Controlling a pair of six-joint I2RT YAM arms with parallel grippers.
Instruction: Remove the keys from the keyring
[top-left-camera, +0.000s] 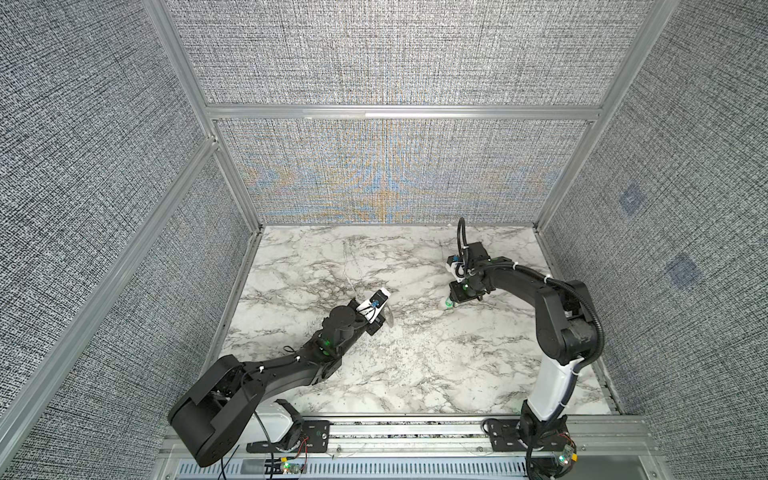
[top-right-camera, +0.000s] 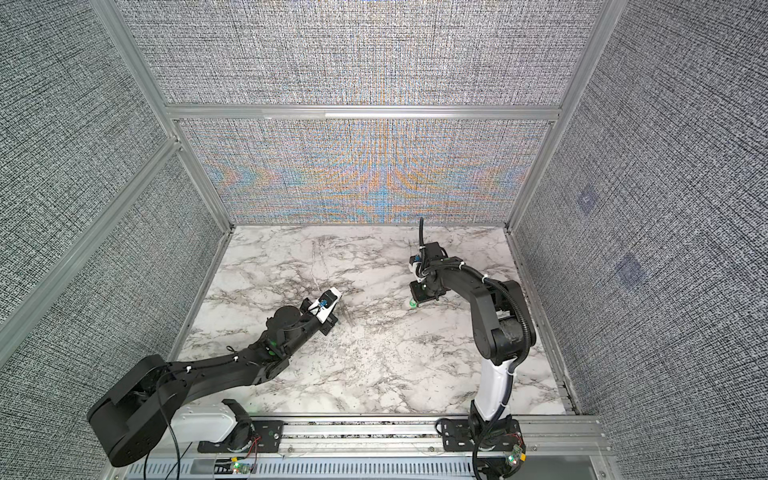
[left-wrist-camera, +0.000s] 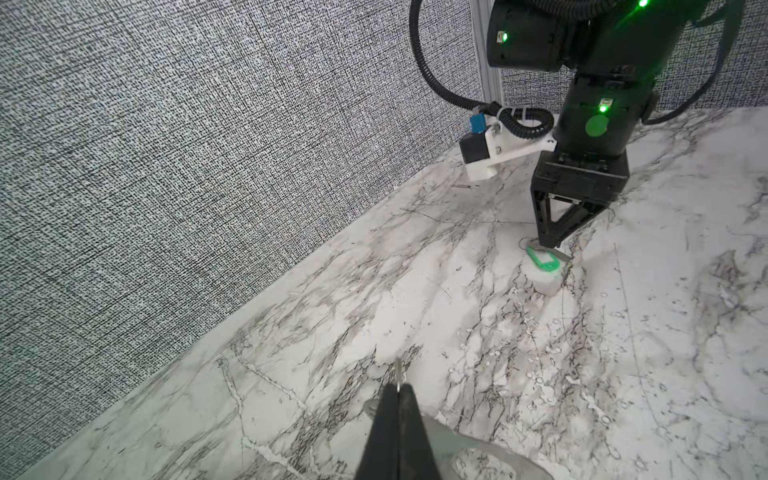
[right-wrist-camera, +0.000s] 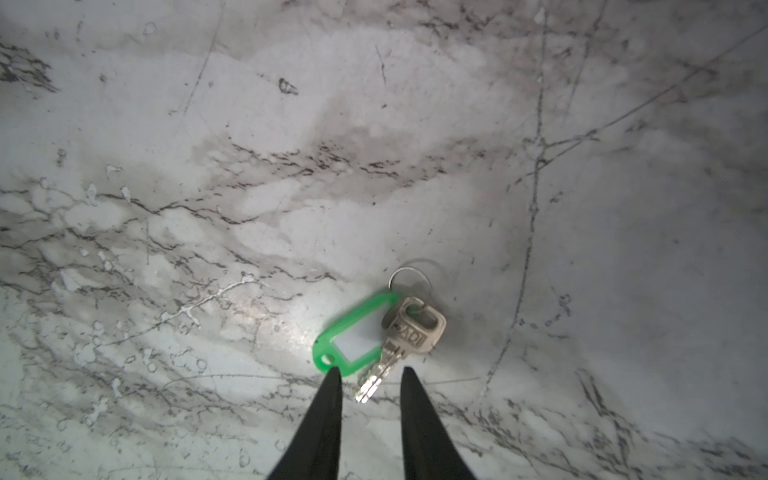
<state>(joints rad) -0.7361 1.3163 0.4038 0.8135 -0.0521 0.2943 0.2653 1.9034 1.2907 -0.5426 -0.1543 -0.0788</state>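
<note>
Marble table (top-left-camera: 374, 374): green-tagged key (right-wrist-camera: 415, 330) lying loose
Right gripper (right-wrist-camera: 372, 370): apart over it
Left gripper (left-wrist-camera: 398, 388): pinching metal sliver (left-wrist-camera: 398, 370)
Next: right closes on key, probably

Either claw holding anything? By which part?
Right claw open, holding nothing; keys lie free at its tips. Left claw shut on a thin metal edge.

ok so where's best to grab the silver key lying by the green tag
Probably the blade tip, pinched across its narrow width from straight above. The silver key lies flat on the table, head threaded on the small ring beside the green tag; its blade end pokes free between the open right gripper tips.
</note>
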